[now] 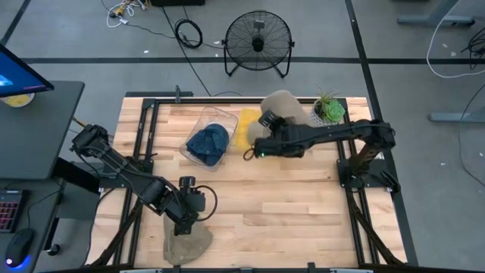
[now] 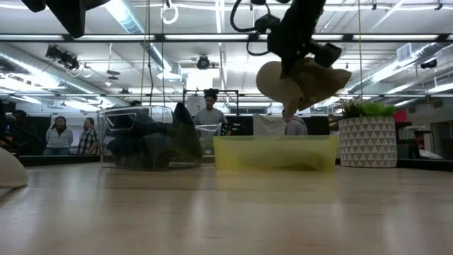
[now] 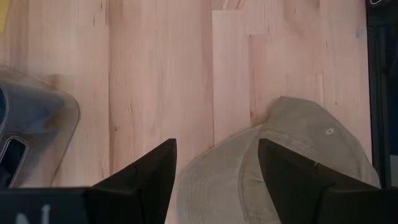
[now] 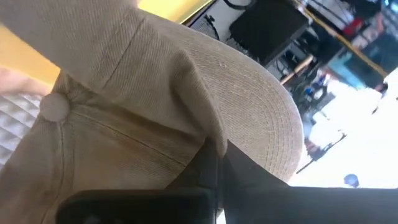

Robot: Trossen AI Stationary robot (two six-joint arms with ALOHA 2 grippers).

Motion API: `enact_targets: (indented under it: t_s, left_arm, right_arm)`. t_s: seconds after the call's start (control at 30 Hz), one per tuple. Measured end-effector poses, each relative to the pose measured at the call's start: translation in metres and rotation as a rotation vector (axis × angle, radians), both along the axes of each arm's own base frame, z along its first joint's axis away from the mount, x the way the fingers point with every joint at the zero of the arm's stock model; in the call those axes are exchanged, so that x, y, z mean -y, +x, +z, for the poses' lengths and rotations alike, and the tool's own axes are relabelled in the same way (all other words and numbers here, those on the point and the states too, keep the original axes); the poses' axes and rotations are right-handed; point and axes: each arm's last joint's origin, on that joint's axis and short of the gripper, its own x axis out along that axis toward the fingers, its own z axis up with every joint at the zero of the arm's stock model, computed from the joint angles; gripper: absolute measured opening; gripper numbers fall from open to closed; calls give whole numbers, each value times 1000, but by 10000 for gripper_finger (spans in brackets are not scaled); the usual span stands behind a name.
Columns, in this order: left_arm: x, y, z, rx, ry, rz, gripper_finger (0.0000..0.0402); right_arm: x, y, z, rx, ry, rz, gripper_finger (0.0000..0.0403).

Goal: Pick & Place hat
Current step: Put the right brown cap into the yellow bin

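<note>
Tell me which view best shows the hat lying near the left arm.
Left wrist view: the tan hat shows large at its lower right, beneath the open left gripper. High view shows it small at the table's edge; low view only a sliver.

Both arms were dark, built of jointed segments. The left gripper (image 3: 217,180) had two black, wedge-shaped fingers (image 3: 146,174).

A tan cap (image 2: 301,81) hangs in the air above the yellow bin (image 2: 274,153) at the far side of the table — crumpled, its crown button and curved, stitched brim showing in the right wrist view. A second khaki cap (image 1: 186,244) lies flat on the wood at the near edge — brim and eyeleted crown up.
</note>
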Motion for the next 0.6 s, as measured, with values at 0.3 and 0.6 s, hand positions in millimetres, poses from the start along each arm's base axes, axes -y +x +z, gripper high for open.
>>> enact_targets:
  t_s: [0.3, 0.6]
  left_arm:
    - [0, 0, 0, 1, 3, 0, 232]
    - [0, 0, 0, 2, 2, 4, 232]
  right_arm:
    - [31, 6, -29, -168, 97, 124, 0]
    - [40, 3, -73, -268, 189, 301, 0]
